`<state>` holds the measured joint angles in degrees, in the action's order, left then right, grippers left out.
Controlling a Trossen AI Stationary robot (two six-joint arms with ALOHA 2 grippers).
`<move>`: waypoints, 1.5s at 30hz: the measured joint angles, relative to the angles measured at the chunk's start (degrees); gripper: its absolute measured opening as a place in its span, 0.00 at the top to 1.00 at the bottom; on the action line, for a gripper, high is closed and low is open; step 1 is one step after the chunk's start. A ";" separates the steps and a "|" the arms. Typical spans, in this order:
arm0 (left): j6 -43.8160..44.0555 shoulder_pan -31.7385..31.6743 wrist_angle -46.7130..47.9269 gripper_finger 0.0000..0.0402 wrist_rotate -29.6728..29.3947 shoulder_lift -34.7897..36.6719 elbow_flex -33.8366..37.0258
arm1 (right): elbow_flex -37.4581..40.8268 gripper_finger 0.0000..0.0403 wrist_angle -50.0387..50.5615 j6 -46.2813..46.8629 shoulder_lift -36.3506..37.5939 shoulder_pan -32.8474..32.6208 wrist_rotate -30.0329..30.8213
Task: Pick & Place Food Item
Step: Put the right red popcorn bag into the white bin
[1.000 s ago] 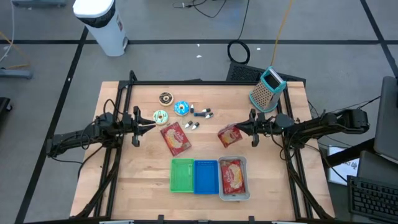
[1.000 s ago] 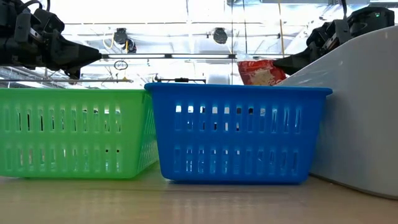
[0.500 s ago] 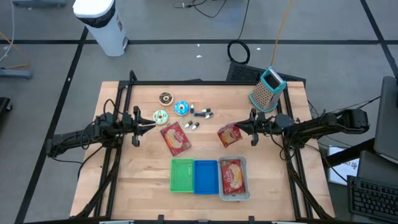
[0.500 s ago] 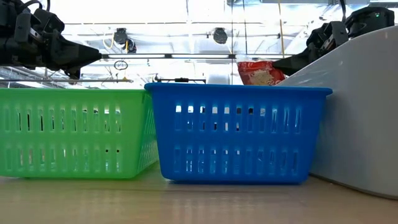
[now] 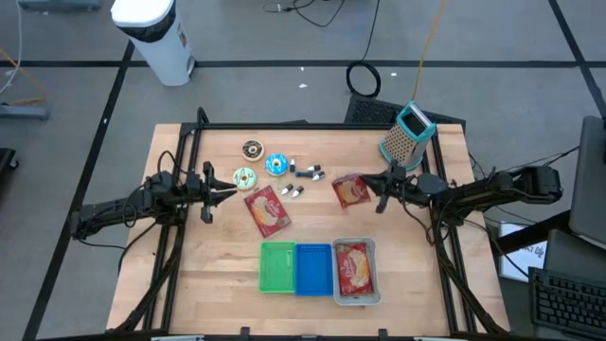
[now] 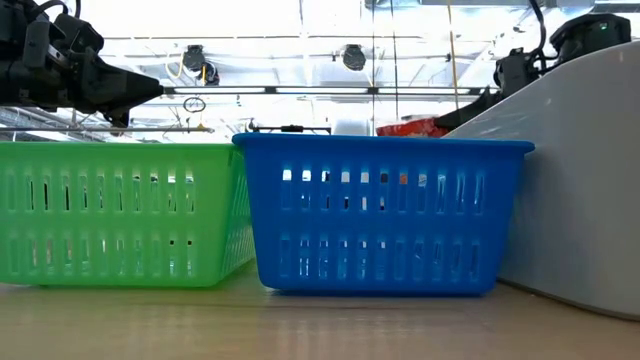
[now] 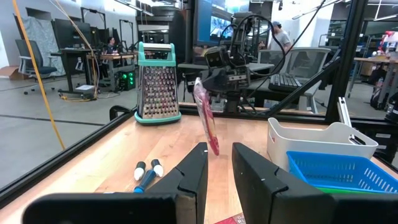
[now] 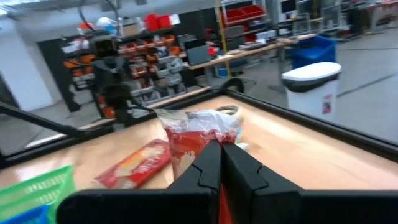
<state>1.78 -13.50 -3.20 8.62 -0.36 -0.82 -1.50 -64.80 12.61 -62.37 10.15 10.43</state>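
Wooden table [image 5: 218,265], workshop behind; right pincer [image 5: 368,192] clamps snack packet [image 5: 350,189]; left pincer [image 5: 227,189] slightly parted, empty.

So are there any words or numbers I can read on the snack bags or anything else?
None can be read.
Held snack bag in the right gripper: print too blurred.
Snack bag on the table: print too small.
Snack bag in the grey bin: print too small.
Grater, baskets: no text shows.
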 joint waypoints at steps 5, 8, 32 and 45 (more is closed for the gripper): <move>-0.02 -0.02 0.00 0.82 0.00 0.00 0.00 | 0.00 1.00 0.87 -0.10 0.00 0.00 1.95; 0.00 -0.02 0.00 0.82 0.00 0.00 0.00 | 0.00 1.00 0.84 -0.27 0.00 0.00 1.95; -0.02 -0.02 0.02 0.82 0.00 0.00 0.00 | 0.00 1.00 1.33 -1.76 0.00 -0.10 13.96; 0.00 -0.02 0.00 0.82 0.00 0.00 0.00 | 0.00 1.00 -14.67 -4.36 0.00 -3.66 9.84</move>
<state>1.78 -13.52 -3.20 8.62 -0.36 -0.82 -1.50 -79.47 8.25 -62.37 6.49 20.27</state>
